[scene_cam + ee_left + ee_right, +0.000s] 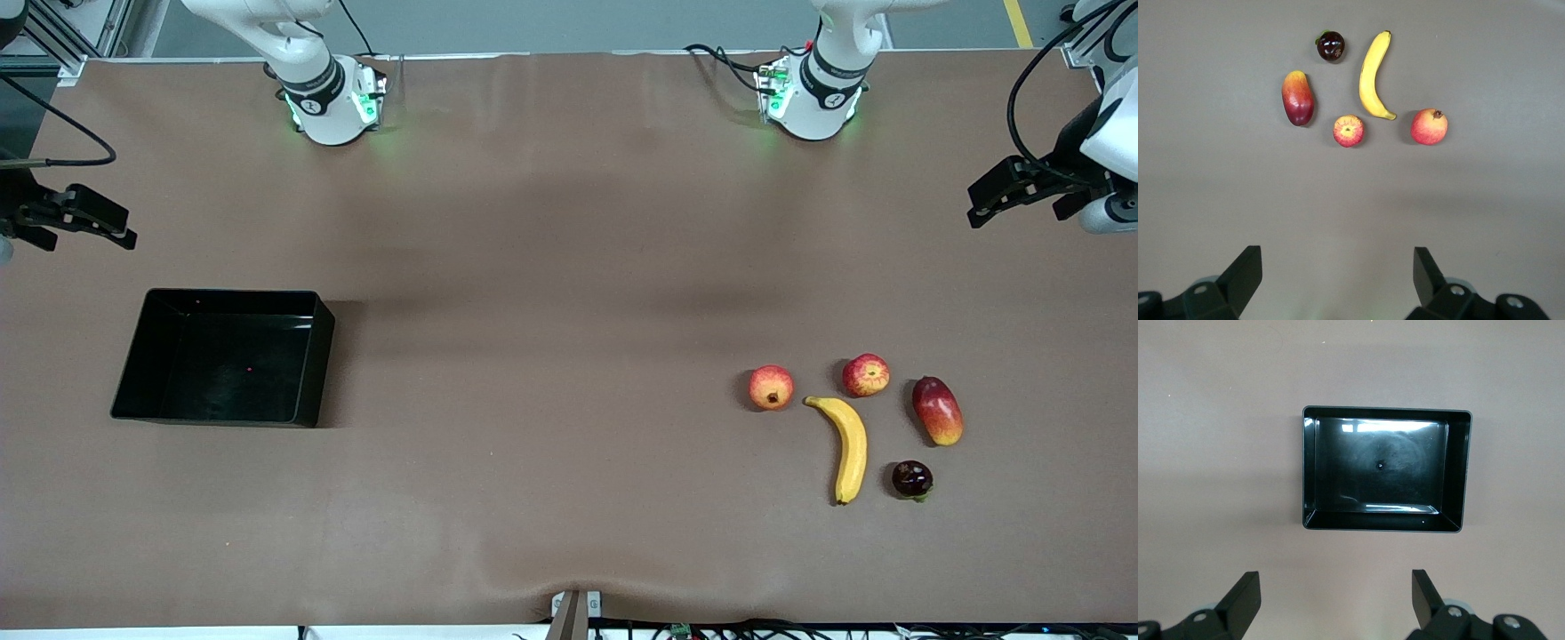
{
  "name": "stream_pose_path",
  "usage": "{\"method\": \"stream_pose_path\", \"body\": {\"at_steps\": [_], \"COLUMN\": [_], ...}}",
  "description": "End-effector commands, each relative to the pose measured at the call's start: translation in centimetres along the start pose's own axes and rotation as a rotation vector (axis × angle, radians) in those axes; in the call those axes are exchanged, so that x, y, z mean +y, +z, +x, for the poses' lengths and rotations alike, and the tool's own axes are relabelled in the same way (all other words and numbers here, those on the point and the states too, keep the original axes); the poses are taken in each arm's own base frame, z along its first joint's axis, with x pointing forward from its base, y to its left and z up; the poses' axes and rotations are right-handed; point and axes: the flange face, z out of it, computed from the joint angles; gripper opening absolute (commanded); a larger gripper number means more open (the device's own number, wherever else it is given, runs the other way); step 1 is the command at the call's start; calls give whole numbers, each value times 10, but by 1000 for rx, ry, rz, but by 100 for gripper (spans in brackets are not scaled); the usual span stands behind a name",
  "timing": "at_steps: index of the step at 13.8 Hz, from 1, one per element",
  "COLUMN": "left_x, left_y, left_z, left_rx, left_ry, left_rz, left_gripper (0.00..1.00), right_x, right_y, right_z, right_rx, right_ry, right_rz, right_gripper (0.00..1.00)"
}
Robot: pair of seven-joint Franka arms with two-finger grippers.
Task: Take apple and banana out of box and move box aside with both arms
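Note:
The yellow banana (851, 447) and the small red-yellow apple (865, 374) lie on the brown table toward the left arm's end, the apple farther from the front camera. Both show in the left wrist view: the banana (1371, 77) and the apple (1349, 131). The black box (322, 356) sits toward the right arm's end with nothing in it, and shows in the right wrist view (1457, 473). My left gripper (980, 210) hangs open over the table's left-arm end, apart from the fruits (1338, 273). My right gripper (123, 233) hangs open over the right-arm end (1337, 593).
An orange-red fruit with a dark crown (771, 387), an oblong red-yellow mango (937, 410) and a small dark purple fruit (912, 478) lie around the banana and apple. The two arm bases (333, 98) stand along the table's edge farthest from the front camera.

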Motion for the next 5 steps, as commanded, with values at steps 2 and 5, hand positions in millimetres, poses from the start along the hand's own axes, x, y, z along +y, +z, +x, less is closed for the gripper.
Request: {"method": "stream_pose_path", "body": {"at_steps": [2, 5], "left_x": [-2, 0], "left_y": [-3, -3], "left_z": [2, 2], "left_rx": [2, -2], "left_ry": [18, 18], "left_rz": [-25, -40], "left_gripper": [100, 100], "right_x": [-2, -3], "right_y": [-8, -6], "right_z": [-6, -5], "right_rx": [10, 7], "right_ry": [10, 7], "right_rz": [-18, -18], "right_gripper": [100, 100]}}
